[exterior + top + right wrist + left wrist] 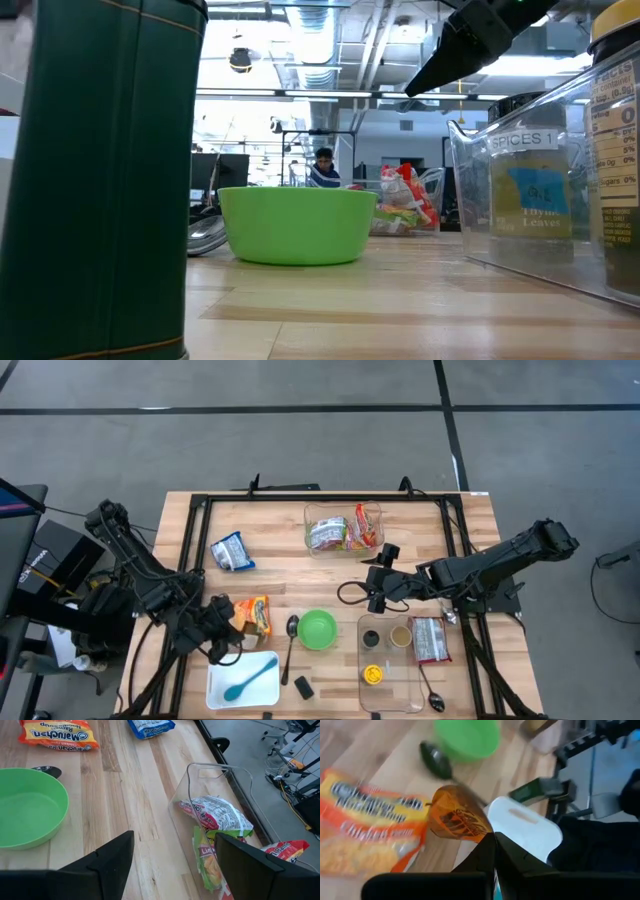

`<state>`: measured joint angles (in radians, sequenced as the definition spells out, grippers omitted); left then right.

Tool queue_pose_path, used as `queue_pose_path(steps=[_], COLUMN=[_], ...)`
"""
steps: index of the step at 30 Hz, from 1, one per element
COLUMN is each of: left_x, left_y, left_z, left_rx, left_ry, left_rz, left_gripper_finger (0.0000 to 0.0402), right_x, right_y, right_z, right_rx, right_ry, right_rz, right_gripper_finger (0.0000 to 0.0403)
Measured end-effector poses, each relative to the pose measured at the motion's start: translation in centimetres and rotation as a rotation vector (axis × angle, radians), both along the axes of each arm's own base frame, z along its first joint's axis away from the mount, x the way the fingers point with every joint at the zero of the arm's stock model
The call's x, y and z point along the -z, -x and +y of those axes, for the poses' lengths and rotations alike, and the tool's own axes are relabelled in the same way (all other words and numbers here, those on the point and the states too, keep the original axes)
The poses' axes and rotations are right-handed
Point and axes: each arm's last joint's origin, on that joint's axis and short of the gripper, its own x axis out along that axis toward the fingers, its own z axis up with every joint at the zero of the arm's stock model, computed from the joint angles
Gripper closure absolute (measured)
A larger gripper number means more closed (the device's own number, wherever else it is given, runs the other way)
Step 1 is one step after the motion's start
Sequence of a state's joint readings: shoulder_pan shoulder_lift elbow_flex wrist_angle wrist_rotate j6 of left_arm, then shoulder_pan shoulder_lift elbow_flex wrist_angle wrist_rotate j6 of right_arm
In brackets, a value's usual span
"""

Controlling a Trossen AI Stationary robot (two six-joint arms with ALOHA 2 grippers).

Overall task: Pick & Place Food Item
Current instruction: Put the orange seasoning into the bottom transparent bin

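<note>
Right gripper hovers with fingers spread and empty over the middle of the wooden worktop, between the green bowl and the clear bin of food packets near the far edge. Left gripper, fingers clenched on nothing, moves in the air just beside the orange ramen packet near the white tray. A blue-and-white snack packet lies apart on the left side of the worktop
</note>
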<state>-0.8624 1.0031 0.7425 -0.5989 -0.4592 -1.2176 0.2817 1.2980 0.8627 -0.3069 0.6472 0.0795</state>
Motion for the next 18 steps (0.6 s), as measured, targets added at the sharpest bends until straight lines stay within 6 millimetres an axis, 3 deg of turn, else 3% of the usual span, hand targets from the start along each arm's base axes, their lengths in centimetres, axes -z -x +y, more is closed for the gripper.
queue_pose_path(steps=[9, 18], left_x=[-0.8, -2.2], left_y=[-0.6, -1.3], left_z=[0.0, -0.1], left_rx=[0.039, 0.093], left_ry=[-0.247, -0.668], left_rz=[-0.192, -0.390], left_gripper_finger=[0.0401, 0.0401], right_x=[0.0, -0.1], right_y=[0.0, -0.1], right_z=[0.0, 0.0], right_rx=[0.001, 0.001], right_ry=[-0.001, -0.006], right_rz=[-0.002, -0.020], right_gripper_finger=[0.0133, 0.0133])
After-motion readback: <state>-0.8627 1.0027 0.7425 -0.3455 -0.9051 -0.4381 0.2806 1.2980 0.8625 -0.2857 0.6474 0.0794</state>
